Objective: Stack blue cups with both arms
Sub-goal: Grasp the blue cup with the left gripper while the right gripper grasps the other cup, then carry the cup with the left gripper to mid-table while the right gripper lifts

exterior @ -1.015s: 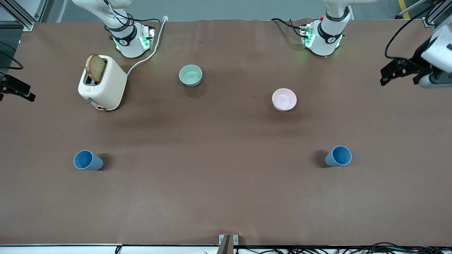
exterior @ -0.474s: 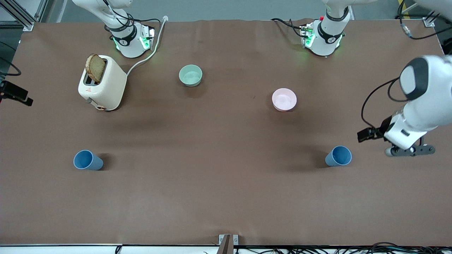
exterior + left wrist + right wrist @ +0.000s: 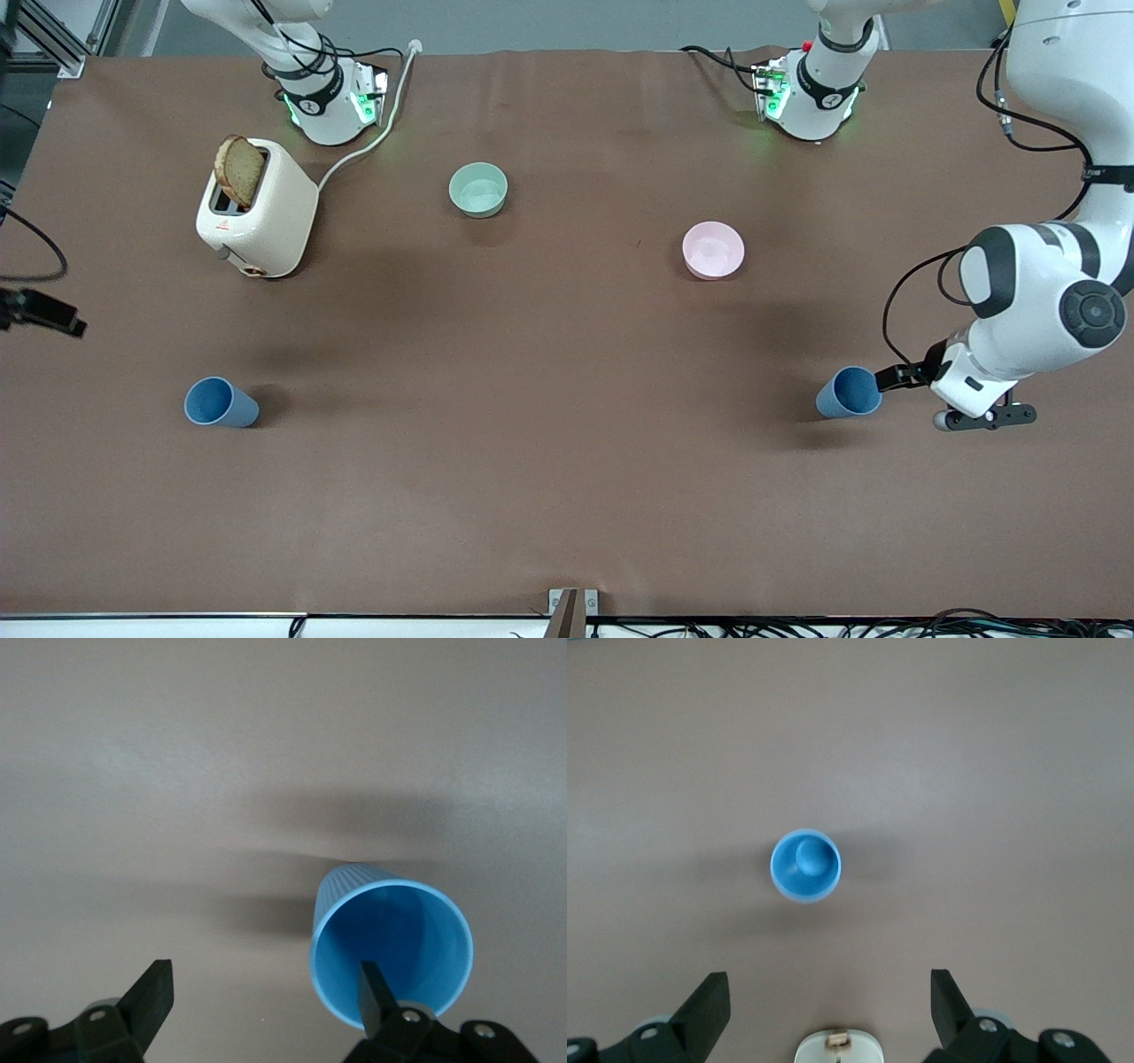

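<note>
Both blue cups stand upright on the brown surface, nearer the camera than the pink bowl. The left tool, fingers spread, sits just beside one cup. The right tool, also spread, hangs high over the other cup.

The left gripper hangs low at the left arm's end of the table, fingers spread wide. The right gripper hangs high, fingers also spread wide, pointing straight down.
</note>
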Robot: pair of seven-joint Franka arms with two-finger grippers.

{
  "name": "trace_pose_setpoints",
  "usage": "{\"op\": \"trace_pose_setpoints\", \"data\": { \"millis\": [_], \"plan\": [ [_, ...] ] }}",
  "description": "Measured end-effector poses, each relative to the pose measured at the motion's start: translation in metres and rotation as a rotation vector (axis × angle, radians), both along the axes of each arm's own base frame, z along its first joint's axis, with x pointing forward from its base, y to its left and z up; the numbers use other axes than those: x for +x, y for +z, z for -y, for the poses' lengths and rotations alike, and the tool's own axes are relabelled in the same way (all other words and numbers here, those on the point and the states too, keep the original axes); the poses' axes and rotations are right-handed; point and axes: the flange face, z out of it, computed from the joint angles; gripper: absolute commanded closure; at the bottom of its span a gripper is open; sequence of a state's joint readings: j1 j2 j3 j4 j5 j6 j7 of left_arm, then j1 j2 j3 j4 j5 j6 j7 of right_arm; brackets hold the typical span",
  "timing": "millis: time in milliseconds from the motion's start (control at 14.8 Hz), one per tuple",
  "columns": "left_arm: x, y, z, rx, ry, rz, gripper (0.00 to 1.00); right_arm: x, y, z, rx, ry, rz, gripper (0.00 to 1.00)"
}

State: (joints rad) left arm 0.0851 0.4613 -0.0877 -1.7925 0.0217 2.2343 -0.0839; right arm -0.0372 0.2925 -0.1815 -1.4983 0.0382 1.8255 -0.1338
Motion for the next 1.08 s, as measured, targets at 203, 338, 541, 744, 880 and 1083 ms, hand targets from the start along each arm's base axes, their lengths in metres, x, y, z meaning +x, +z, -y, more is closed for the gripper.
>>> {"op": "trace_pose_setpoints", "data": {
  "millis": [203, 338, 541, 744, 880, 1083],
  "plan": [
    [-0.001, -0.021, 0.009, -0.004, -0.013, -0.028, 0.61, 0.024, -0.084, 0.017, 0.071, 0.006, -0.039, 0.0],
    [-0.002, -0.038, 0.013, -0.009, -0.018, -0.042, 0.84, 0.036, -0.129, 0.025, 0.073, 0.02, -0.035, 0.0],
    [-0.003, -0.05, 0.014, -0.011, -0.019, -0.053, 0.99, 0.046, -0.18, 0.027, 0.08, 0.055, -0.04, 0.0],
    [-0.002, -0.046, 0.023, -0.02, -0.02, -0.043, 1.0, 0.047, -0.212, 0.028, 0.169, 0.08, -0.041, 0.03],
    [-0.001, -0.038, 0.044, -0.036, 0.025, -0.033, 1.0, 0.044, -0.228, 0.03, 0.186, 0.093, -0.052, 0.13],
    [-0.005, -0.006, 0.113, -0.083, 0.122, -0.018, 1.0, 0.034, -0.248, 0.031, 0.192, 0.095, -0.079, 0.65]
  ]
}}
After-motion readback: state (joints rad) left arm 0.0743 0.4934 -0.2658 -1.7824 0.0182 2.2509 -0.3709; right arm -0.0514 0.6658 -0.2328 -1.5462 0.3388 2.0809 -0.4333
